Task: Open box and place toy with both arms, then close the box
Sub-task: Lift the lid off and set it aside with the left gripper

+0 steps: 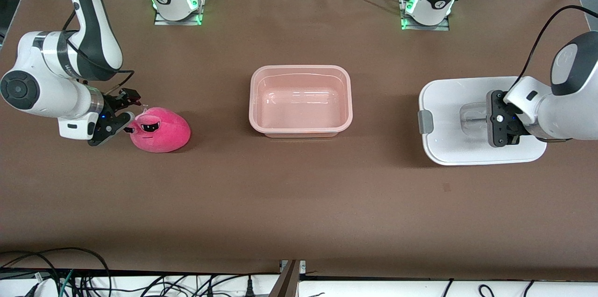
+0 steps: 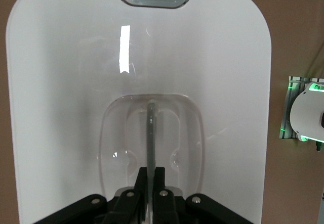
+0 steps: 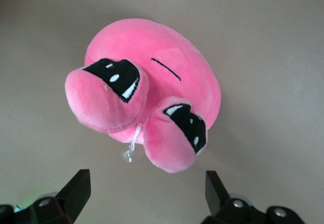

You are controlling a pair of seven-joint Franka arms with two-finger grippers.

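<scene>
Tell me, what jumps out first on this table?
A hot-pink plush toy with bulging eyes sits toward the right arm's end, the open right gripper beside it. Mid-table stands an open translucent pink plastic box; the left gripper is shut on the handle of its flat white lid.

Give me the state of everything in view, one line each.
box: open, empty, upright mid-table.
lid: off the box, held flat at the left arm's end of the table.
toy: on the table at the right arm's end, not gripped.
left gripper: shut on the lid's handle.
right gripper: open, beside the toy.
</scene>
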